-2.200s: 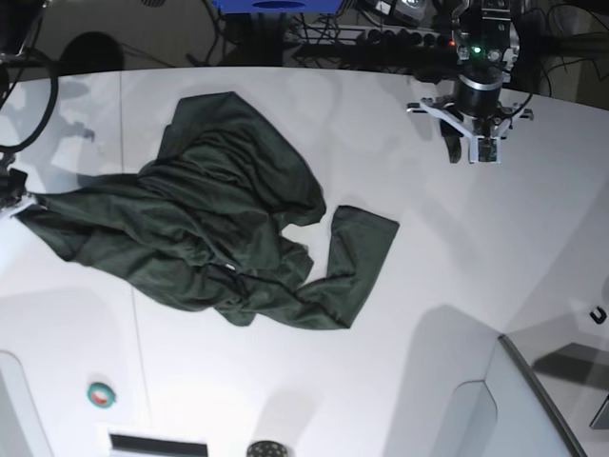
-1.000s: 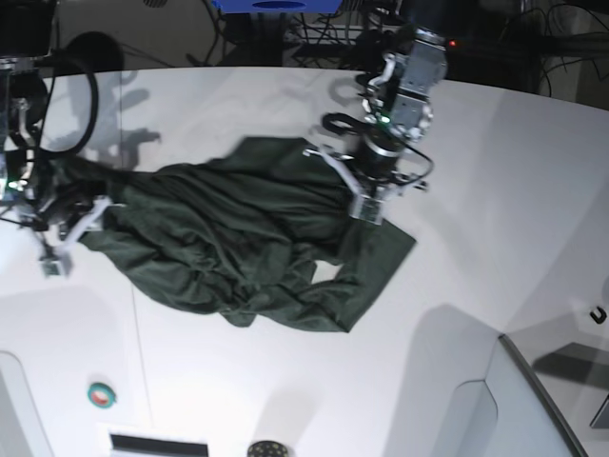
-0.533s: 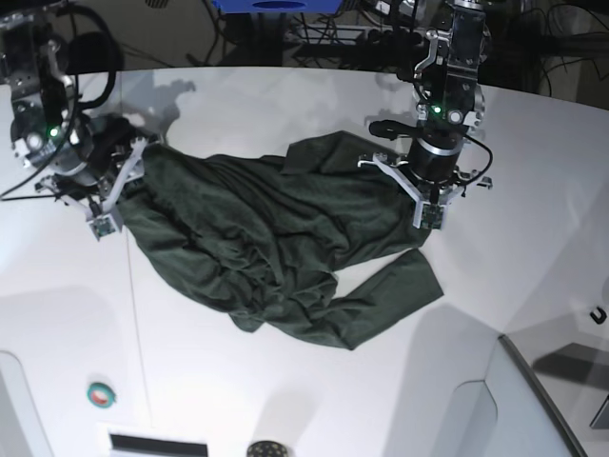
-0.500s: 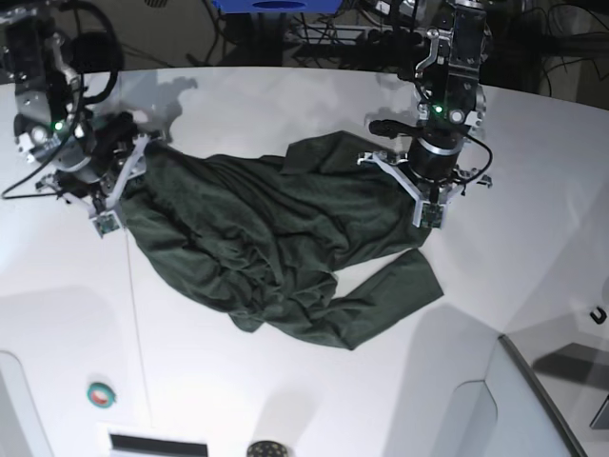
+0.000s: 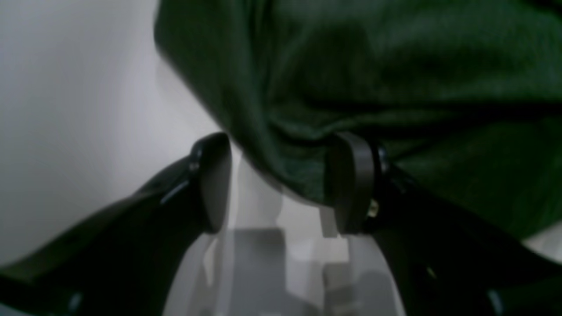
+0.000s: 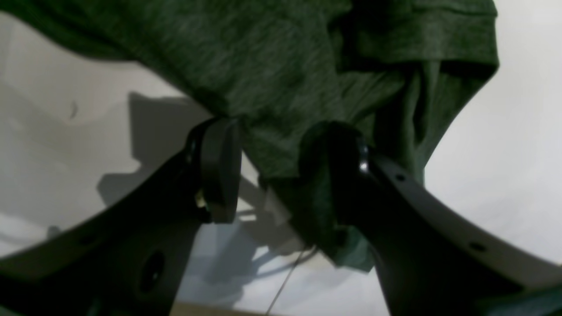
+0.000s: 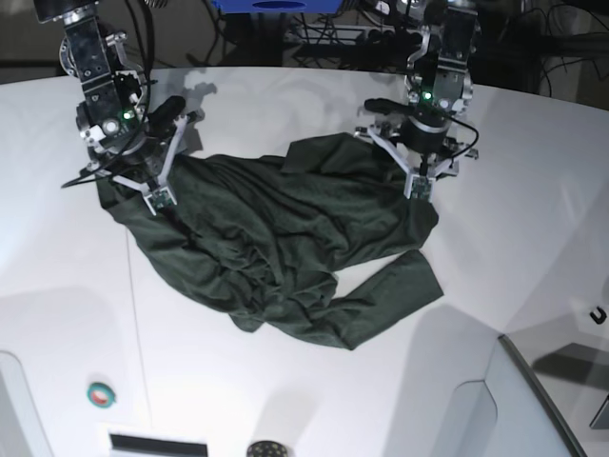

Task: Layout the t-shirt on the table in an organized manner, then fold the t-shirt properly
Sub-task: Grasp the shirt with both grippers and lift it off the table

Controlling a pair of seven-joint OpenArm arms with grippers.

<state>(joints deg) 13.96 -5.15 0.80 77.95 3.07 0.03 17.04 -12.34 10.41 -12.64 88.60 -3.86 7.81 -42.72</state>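
Observation:
The dark green t-shirt (image 7: 285, 248) lies crumpled across the middle of the white table (image 7: 495, 276), one sleeve sticking out at the front right. My left gripper (image 7: 417, 188) points down on its far right edge. In the left wrist view this gripper (image 5: 281, 184) is open, and the t-shirt (image 5: 395, 66) hem hangs loose between the fingers against the right pad. My right gripper (image 7: 160, 198) stands on the shirt's far left edge. Its wrist view shows the gripper (image 6: 274, 175) open too, with a fold of t-shirt (image 6: 285, 57) in the gap and bare table (image 6: 505, 153) beside it.
A thin dark seam line (image 7: 133, 314) runs across the table at the left. A small green and red round thing (image 7: 101, 394) lies at the front left. A raised grey panel (image 7: 533, 400) stands at the front right. Cables (image 7: 333, 38) run behind the table's far edge.
The left arm pulled the shirt's right side rightward, then its jaws opened. The right arm travelled from the table's left edge down and right onto the shirt's left edge.

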